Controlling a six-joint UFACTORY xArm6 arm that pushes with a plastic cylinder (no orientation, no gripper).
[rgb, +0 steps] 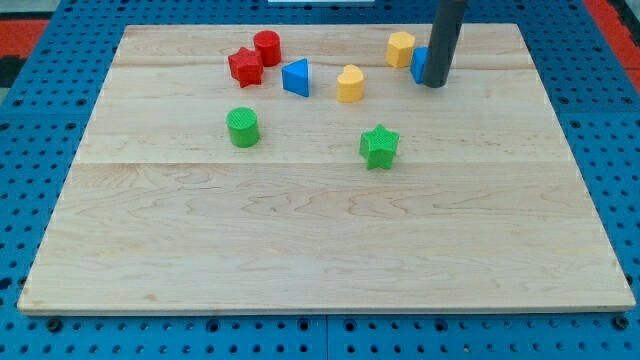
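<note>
Camera view: the one camera is looking down at a slant on a pale wooden board (320, 250) lying on a blue pegboard table (40, 110).
Rod: the straight dark rod (445, 35) is coming down from the view's top, its long axis standing nearly upright and leaning slightly toward the view's left at the bottom.
My tip: my tip (433, 84) is resting near the board's top edge, toward its top-right corner; it is a plain rod end with no jaws to part or close.
Tip contact: it is standing right against a blue block (419, 65), hiding most of it, so the shape cannot be told.
Nearby blocks: a yellow block (401, 49) is sitting just beside the blue one on the view's left; another yellow block (350, 84) is lying further left.
Top-left group: a blue triangular block (296, 77), a red star (245, 66) and a red cylinder (266, 47) are clustering near the top edge.
Middle: a green cylinder (242, 127) and a green star (379, 146) are sitting well apart.
Surroundings: a red strip (615, 25) is showing at the view's top-right corner.
</note>
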